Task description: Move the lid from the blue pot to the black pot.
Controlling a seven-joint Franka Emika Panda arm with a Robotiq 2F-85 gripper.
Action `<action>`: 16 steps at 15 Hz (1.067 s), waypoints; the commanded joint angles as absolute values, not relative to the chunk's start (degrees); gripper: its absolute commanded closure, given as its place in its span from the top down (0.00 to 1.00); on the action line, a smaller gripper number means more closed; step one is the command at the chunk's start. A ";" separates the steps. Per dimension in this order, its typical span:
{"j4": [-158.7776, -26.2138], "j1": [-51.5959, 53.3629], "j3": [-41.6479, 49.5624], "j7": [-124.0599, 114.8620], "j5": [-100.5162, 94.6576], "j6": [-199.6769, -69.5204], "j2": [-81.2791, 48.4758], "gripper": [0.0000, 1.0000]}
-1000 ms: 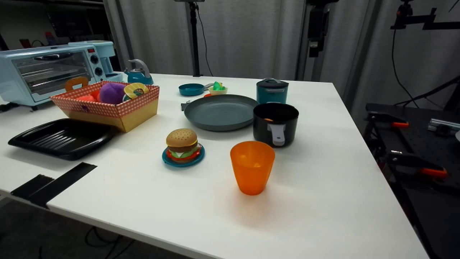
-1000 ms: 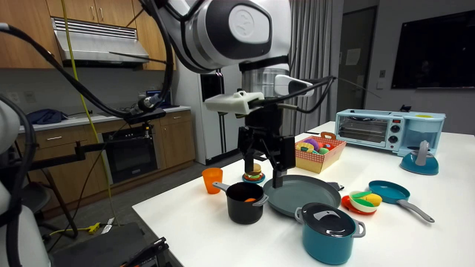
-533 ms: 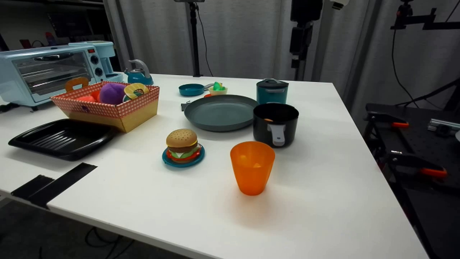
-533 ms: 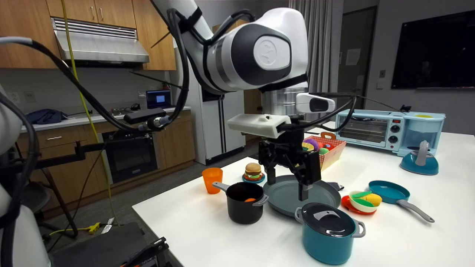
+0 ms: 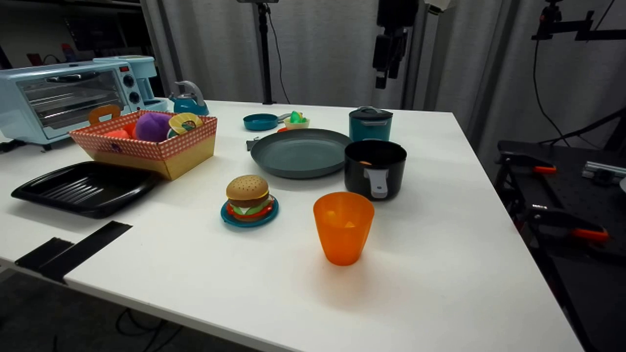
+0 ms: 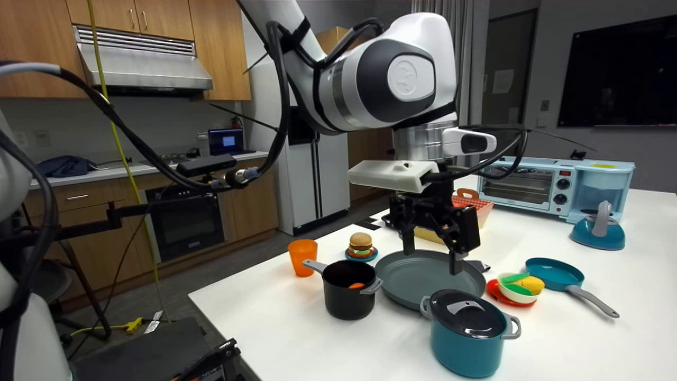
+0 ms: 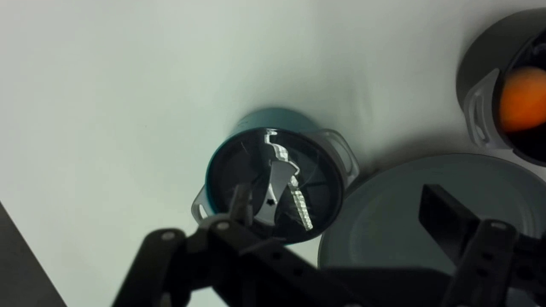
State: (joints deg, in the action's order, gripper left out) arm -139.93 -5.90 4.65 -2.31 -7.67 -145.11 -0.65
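The dark glossy lid [image 6: 468, 313] with a grey handle sits on the blue pot [image 6: 465, 352]. The lid [image 5: 370, 114] and blue pot [image 5: 370, 130] show behind the black pot [image 5: 356, 176] in an exterior view. The black pot [image 6: 349, 302] is uncovered and has an orange thing inside. My gripper [image 6: 431, 259] is open and empty, raised above the grey plate and close to the blue pot. In the wrist view the gripper [image 7: 335, 196] has one finger overlapping the lid [image 7: 318, 183] and the other over the plate. The black pot [image 7: 482, 55] is partly cut off there.
The large grey plate [image 6: 410, 278] lies between the pots. An orange cup [image 5: 343, 227] and a toy burger [image 5: 248, 195] stand nearby. A bowl of toy food [image 6: 521, 288] and a teal pan [image 6: 552, 272] lie beyond the blue pot. A basket [image 5: 146, 146] stands farther off.
The open gripper has moved over the plate toward the blue pot, rightward in one exterior view and leftward in another, and has turned somewhat. The pots and lid have not moved.
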 commanded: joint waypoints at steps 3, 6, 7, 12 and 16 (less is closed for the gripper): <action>-139.31 -5.67 5.11 -2.56 -7.63 -144.96 -1.11 1.00; -140.04 -5.56 5.07 -3.51 -7.79 -145.21 -1.14 1.00; -140.23 -5.57 5.11 -4.16 -7.93 -145.26 -1.28 1.00; -139.82 -5.70 5.54 -9.91 -8.29 -145.96 -2.98 1.00; -137.81 -5.67 5.97 -13.93 -8.20 -146.21 -4.76 1.00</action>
State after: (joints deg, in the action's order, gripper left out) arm -139.66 -5.81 5.19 -10.67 -7.67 -145.10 -3.09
